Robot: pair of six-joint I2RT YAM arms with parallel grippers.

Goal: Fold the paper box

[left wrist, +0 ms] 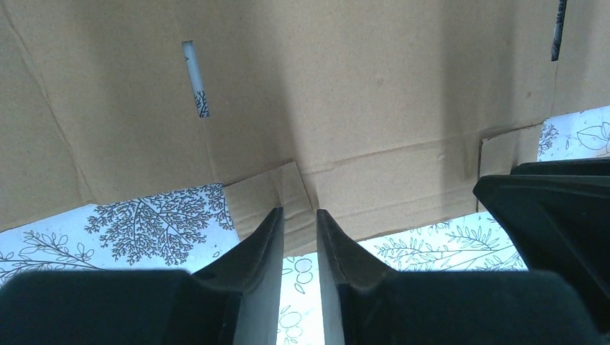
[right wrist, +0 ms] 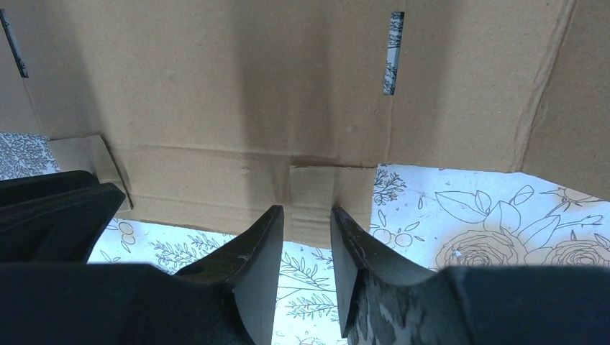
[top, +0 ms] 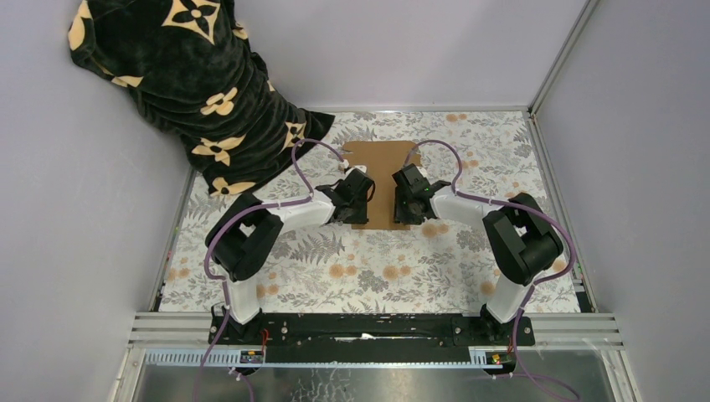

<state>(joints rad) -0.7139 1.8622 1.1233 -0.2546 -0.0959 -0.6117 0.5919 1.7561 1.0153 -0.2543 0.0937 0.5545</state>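
Note:
The paper box [top: 381,159] is a flat brown cardboard sheet with flaps and slots, lying on the floral tablecloth at the middle back. My left gripper [top: 358,213] hangs over its near left edge and my right gripper [top: 408,211] over its near right edge. In the left wrist view the left gripper [left wrist: 299,213] is open a narrow way, its tips at a small tab on the sheet [left wrist: 345,86]; the tab's edge and cloth show between the fingers. In the right wrist view the right gripper [right wrist: 307,210] is open a little wider at the matching tab of the sheet [right wrist: 216,86], holding nothing.
A black blanket with tan flowers [top: 192,84] is draped over the back left corner, touching the cloth near the sheet. The floral tablecloth [top: 377,268] covers the table. A metal rail [top: 553,67] and grey walls bound the table. Each gripper shows in the other's wrist view.

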